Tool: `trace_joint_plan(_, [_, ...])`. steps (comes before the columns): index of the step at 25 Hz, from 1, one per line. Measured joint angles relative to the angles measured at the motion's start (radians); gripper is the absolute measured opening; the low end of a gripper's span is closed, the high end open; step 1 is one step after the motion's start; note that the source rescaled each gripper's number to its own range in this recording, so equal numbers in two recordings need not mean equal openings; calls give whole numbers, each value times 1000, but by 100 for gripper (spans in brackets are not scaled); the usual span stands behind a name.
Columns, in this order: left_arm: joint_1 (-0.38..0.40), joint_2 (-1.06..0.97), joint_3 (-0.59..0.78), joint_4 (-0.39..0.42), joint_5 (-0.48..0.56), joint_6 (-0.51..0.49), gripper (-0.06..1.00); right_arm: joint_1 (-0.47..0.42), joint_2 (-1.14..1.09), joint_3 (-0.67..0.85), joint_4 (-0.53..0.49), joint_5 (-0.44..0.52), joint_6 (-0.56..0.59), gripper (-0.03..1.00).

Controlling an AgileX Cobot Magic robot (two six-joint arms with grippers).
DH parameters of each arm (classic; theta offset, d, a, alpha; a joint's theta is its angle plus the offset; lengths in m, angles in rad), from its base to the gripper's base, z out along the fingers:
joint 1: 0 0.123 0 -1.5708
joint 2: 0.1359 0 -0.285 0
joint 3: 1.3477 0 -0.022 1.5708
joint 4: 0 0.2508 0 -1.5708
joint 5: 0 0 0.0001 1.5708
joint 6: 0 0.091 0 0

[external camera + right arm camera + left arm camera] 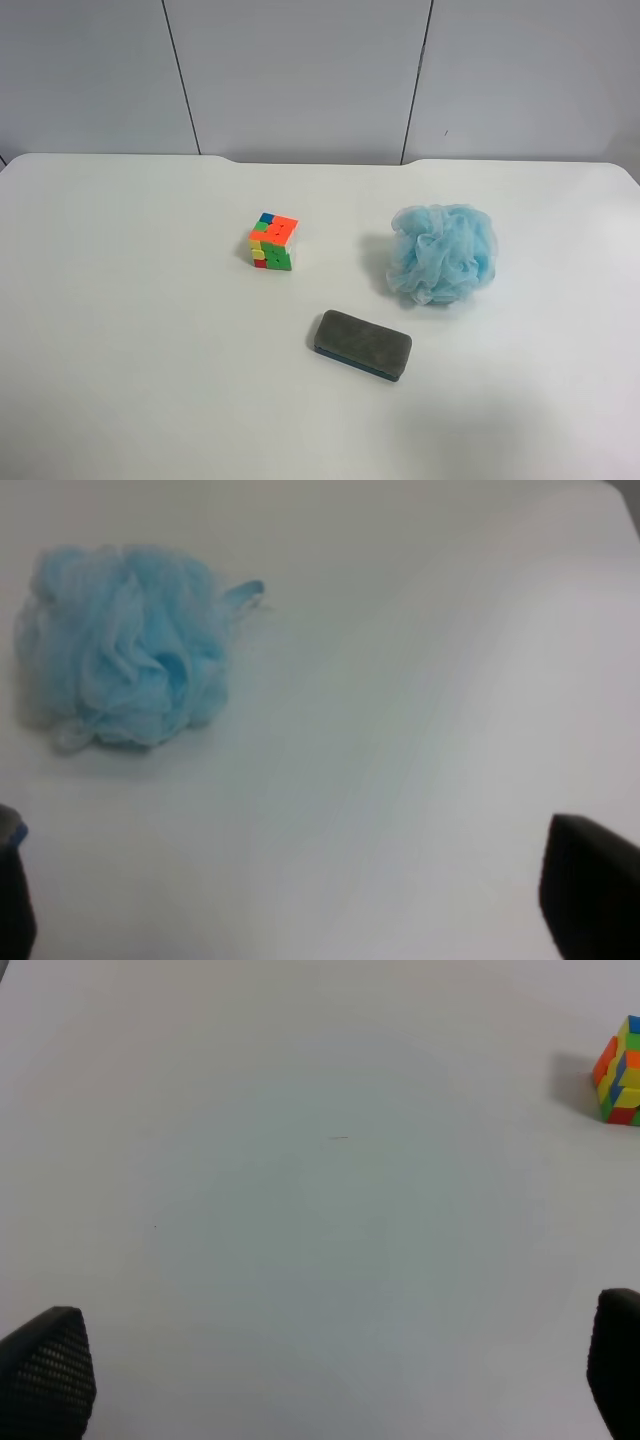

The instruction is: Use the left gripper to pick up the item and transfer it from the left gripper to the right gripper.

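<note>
The high camera looks down across the white table (120, 330) toward the wall. Both wrist cameras look over it from well above, one sharing the blue pouf (120, 645), the other the cube (620, 1070).

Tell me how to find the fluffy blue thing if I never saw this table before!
Start at the white table and find the three things near its middle. In the high view the pouf sits farthest right, apart from the cube and the eraser. It is the only soft, ruffled, light-blue ball; the others are hard-edged blocks.
</note>
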Motion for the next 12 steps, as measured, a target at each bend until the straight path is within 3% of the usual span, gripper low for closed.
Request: trace_joint_plan(12, [0, 0, 0, 0, 0, 0, 100, -32, 0, 0, 0, 0, 0, 100])
